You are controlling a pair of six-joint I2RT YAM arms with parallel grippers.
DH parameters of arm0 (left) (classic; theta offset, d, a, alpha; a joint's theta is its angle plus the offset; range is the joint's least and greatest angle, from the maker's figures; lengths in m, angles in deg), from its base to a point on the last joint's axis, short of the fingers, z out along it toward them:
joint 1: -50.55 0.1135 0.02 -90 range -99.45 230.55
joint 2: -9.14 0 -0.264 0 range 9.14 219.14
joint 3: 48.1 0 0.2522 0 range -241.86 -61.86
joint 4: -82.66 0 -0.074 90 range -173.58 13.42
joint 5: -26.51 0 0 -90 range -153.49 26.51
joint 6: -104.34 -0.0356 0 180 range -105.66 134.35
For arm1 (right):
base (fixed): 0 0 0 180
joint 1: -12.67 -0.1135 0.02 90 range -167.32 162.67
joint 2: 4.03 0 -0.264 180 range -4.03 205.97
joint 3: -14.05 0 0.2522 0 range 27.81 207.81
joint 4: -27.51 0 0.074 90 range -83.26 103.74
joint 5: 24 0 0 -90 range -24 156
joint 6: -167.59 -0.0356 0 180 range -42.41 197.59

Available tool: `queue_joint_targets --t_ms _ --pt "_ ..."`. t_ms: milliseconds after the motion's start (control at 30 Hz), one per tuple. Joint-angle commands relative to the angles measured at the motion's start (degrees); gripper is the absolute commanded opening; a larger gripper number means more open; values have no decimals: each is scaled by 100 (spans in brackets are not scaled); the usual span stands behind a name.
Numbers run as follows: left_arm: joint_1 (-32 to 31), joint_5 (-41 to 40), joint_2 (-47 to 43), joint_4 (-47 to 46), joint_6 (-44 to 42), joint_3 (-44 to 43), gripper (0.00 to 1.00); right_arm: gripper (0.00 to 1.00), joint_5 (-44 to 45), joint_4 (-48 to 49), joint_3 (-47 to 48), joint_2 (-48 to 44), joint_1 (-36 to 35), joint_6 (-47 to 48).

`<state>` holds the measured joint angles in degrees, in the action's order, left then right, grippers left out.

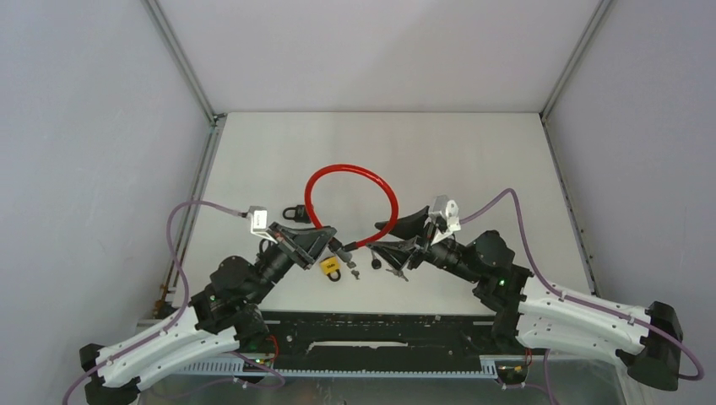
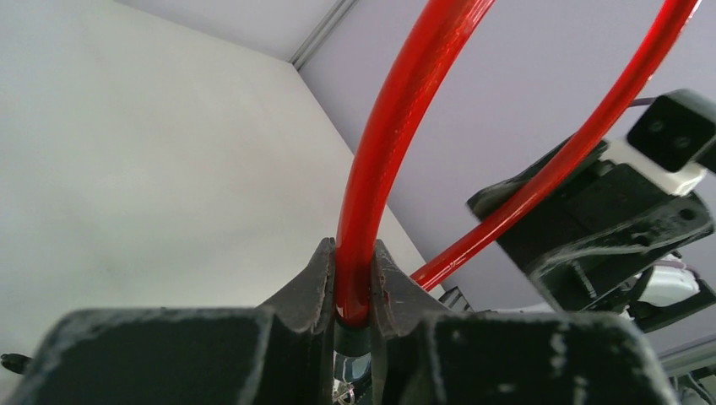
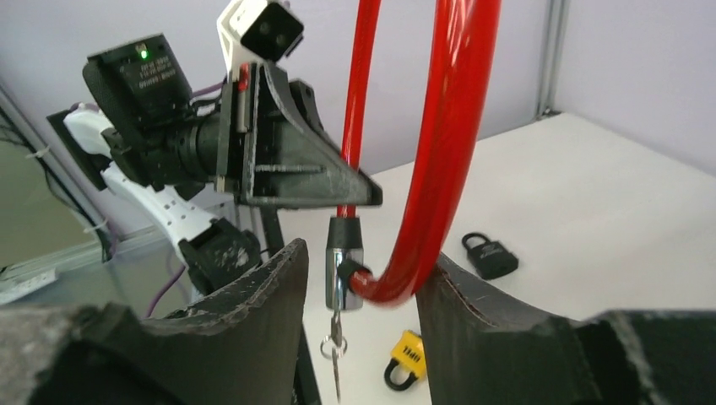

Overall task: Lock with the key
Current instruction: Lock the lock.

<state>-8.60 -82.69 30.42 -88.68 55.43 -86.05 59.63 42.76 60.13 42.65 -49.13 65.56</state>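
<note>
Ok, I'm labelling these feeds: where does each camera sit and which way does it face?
Top external: fixed overhead at the near edge, looking down on the table; left gripper and right gripper show.
Left wrist: on the left wrist, looking along its own fingers, shut on the red cable.
Right wrist: on the right wrist, looking between its open fingers at the left gripper.
Shared: all three show the red cable.

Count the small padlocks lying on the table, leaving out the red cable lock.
2. A black padlock lies just left of the red cable loop; a yellow padlock lies in front of the loop's lower end. Others could be hidden from view.
</note>
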Motion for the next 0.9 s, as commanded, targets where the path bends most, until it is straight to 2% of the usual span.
queue_joint_targets --t_ms 0,400,867 --pt "18 -120 -371 -940 111 123 0 52 -269 439 -243 25 -20 -290" --pt "18 -15 -373 -1084 45 -90 0 53 -493 724 -314 509 -133 -349" --pt "18 150 -379 -1353 6 -179 0 46 -947 1036 -311 927 -178 -327"
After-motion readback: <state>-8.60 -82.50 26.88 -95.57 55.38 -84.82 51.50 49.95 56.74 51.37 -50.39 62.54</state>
